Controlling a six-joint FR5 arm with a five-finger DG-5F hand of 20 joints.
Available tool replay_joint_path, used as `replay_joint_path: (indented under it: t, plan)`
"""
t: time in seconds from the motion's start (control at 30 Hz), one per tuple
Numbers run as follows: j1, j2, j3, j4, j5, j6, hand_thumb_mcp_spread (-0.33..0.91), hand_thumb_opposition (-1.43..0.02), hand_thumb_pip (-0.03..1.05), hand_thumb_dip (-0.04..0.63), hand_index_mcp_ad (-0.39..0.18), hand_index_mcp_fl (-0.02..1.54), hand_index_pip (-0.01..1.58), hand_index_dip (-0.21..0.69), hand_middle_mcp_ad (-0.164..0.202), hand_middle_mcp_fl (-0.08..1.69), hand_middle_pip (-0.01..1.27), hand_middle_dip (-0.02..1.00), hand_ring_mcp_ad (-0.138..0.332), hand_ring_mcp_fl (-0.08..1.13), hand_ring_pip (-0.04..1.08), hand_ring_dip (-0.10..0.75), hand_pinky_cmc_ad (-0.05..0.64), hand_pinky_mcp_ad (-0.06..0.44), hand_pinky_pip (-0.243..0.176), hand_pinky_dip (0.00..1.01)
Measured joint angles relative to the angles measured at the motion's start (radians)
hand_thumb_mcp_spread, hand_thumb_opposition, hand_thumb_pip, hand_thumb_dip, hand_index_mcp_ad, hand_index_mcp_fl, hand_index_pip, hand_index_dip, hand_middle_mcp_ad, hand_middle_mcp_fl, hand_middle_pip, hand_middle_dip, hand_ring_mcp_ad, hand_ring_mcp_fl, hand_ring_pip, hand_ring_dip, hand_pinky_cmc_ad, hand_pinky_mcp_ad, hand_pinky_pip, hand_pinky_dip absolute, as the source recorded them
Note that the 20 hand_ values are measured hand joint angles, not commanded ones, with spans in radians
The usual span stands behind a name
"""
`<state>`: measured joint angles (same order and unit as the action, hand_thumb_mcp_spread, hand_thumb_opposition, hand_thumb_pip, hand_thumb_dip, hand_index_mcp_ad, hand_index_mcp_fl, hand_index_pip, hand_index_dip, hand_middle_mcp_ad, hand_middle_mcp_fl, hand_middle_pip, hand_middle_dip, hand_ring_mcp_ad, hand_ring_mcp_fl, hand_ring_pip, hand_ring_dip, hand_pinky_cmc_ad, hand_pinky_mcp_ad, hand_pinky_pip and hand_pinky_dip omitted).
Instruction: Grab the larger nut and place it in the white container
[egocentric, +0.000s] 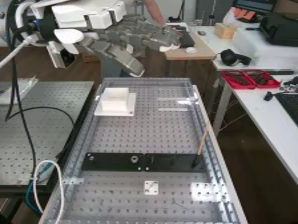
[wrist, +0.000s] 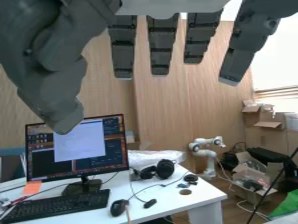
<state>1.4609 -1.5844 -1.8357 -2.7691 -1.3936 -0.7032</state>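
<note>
High above the far end of the bench, the hand (egocentric: 136, 36) is held level with its fingers extended and the thumb lower, well clear of the bench. In the wrist view the hand (wrist: 161, 47) has straight, spread fingers with nothing between them. The white container (egocentric: 116, 100) stands on a white base at the bench's far left, nearer the camera than the hand and below it. On the flat black bar (egocentric: 169, 162) stand the smaller nut (egocentric: 91, 158) and the bearing (egocentric: 134, 159).
A thin wooden stick (egocentric: 202, 142) stands upright at the bar's right end. A small white plate (egocentric: 151, 187) lies nearer the camera. Red trays (egocentric: 238, 80) sit on the side table to the right. Cables hang at the left. A monitor (wrist: 78, 147) stands on a desk beyond.
</note>
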Motion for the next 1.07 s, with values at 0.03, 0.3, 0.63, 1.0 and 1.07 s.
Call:
replay_joint_path:
  t: [0.03, 0.3, 0.63, 1.0, 1.07]
  plan:
    - [0.0, 0.0, 0.0, -0.001, 0.0, 0.002, 0.11, -0.79, 0.83, 0.204, -0.127, 0.05, 0.55, -0.182, 0.058, 0.13, 0.13, 0.19, 0.141, 0.0, 0.09, 0.103, 0.328, 0.312, -0.093, 0.61]
    - [-0.002, 0.0, 0.011, -0.023, -0.008, 0.011, 0.1, -0.79, 0.83, 0.204, -0.127, 0.05, 0.54, -0.182, 0.058, 0.13, 0.13, 0.19, 0.141, 0.0, 0.09, 0.101, 0.346, 0.312, -0.093, 0.61]
    - [-0.001, -0.003, 0.033, -0.095, -0.036, 0.038, 0.11, -0.79, 0.82, 0.204, -0.127, 0.05, 0.5, -0.182, 0.058, 0.12, 0.13, 0.19, 0.141, 0.0, 0.09, 0.101, 0.363, 0.309, -0.089, 0.61]
    - [0.007, 0.005, 0.039, -0.163, -0.091, 0.034, 0.11, -0.79, 0.76, 0.204, -0.127, 0.05, 0.39, -0.164, 0.058, 0.12, 0.13, 0.2, 0.14, 0.0, 0.09, 0.103, 0.379, 0.328, -0.089, 0.59]
    - [0.008, 0.005, 0.043, -0.174, -0.096, 0.035, 0.11, -0.79, 0.76, 0.204, -0.127, 0.06, 0.37, -0.164, 0.058, 0.14, 0.13, 0.21, 0.138, 0.0, 0.09, 0.101, 0.379, 0.328, -0.089, 0.59]
